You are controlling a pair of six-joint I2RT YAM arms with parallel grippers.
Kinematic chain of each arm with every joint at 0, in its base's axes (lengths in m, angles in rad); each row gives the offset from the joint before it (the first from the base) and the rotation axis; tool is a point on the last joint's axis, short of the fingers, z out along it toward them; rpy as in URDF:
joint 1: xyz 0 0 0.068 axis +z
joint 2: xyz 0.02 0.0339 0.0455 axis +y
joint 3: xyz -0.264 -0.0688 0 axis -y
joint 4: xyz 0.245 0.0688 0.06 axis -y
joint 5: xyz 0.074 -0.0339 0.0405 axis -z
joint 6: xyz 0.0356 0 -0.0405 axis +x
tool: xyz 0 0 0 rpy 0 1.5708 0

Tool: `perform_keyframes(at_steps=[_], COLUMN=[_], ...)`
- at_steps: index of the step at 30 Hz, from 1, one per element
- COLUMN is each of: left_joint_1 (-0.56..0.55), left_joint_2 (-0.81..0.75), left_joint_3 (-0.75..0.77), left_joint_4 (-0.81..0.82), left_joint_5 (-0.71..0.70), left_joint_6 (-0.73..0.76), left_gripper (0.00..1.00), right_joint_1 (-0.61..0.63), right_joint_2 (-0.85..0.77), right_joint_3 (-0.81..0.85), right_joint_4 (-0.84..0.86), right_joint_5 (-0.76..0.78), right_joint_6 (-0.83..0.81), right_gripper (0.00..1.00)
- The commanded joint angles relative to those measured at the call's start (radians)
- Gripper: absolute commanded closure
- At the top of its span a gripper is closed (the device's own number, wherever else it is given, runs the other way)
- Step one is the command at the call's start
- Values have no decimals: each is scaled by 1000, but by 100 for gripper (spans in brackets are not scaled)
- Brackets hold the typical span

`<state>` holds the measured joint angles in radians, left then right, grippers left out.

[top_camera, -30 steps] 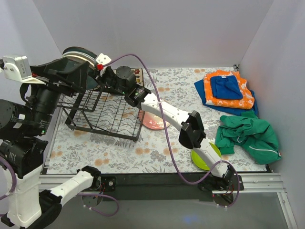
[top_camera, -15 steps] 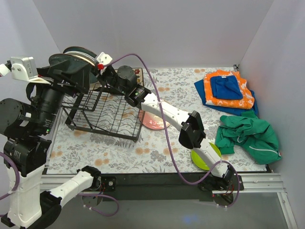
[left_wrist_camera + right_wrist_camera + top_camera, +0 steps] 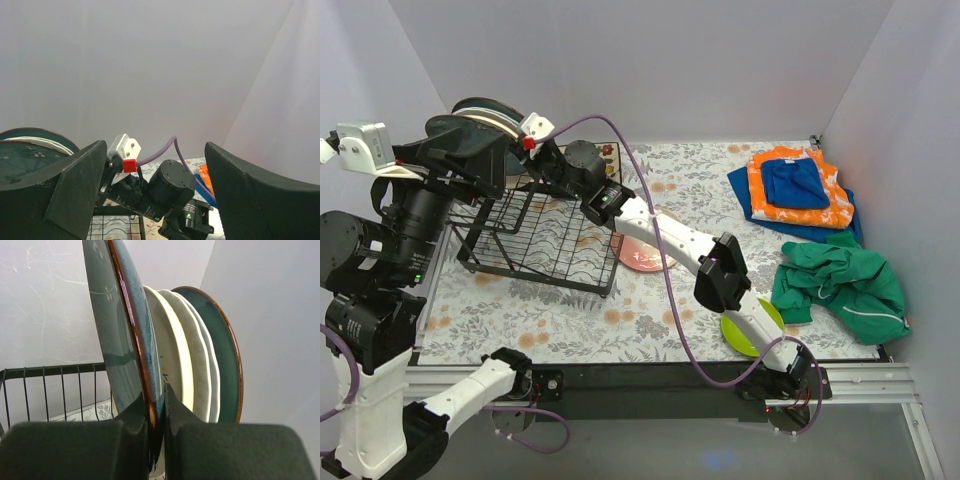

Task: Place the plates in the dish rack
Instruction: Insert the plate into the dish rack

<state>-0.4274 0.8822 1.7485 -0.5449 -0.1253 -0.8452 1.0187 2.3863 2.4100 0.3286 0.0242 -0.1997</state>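
Biggest thing first: the table (image 3: 570,315) with its flowery cloth fills most of the overhead view; the black wire dish rack (image 3: 545,245) sits on its left half. Over on the right there's a crumpled green garment (image 3: 840,285); behind that is a folded orange towel (image 3: 820,205) with a blue cloth (image 3: 795,183) lying on top, all of it well apart from the rack.

The right arm (image 3: 680,240) stretches from the near right corner diagonally across to the rack's far left end; that's where a row of plates (image 3: 485,108) stands upright on edge, packed close together. From the right wrist cam you can sort them out: in front a dark blue-grey plate (image 3: 112,340) with a brown rim, then a cream plate (image 3: 167,355), two white plates (image 3: 200,370), and a second dark blue-grey plate (image 3: 227,370) at the back; can't tell if the front one's bottom edge is seated in the slots.

A pink plate (image 3: 642,258) lies flat on the table just right of the rack, partly under that arm; a lime green plate (image 3: 748,335) lies flat near the front edge, also half hidden under it.

The right gripper (image 3: 156,407) is pinched tight on the rim of the front dark plate, one finger on each face; the left gripper (image 3: 155,150) hangs up high by the same end of the rack, jaws spread wide with nothing in them.
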Motion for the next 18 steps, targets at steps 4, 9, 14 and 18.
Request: perform_keyframes(at_steps=[4,9,14,18], left_joint_1=[3,3,3,3], left_joint_2=[-5,-2,1,4], left_joint_3=[-6,-9,-7,-7], left_joint_4=[5,8,10,11], left_joint_5=[-25,-30,-31,-30], left_joint_6=[12,17,24,26], left_gripper=[22,21,21,21], right_joint_1=[18,20,20,20], right_joint_2=[-36,-30,-29,-24], right_joint_3=[18,17,5,3], right_joint_4=[259,256,253,253], right_joint_5=[31,39,45,52], right_joint_6=[16,19,26,25], right_gripper=[99,99,99,99])
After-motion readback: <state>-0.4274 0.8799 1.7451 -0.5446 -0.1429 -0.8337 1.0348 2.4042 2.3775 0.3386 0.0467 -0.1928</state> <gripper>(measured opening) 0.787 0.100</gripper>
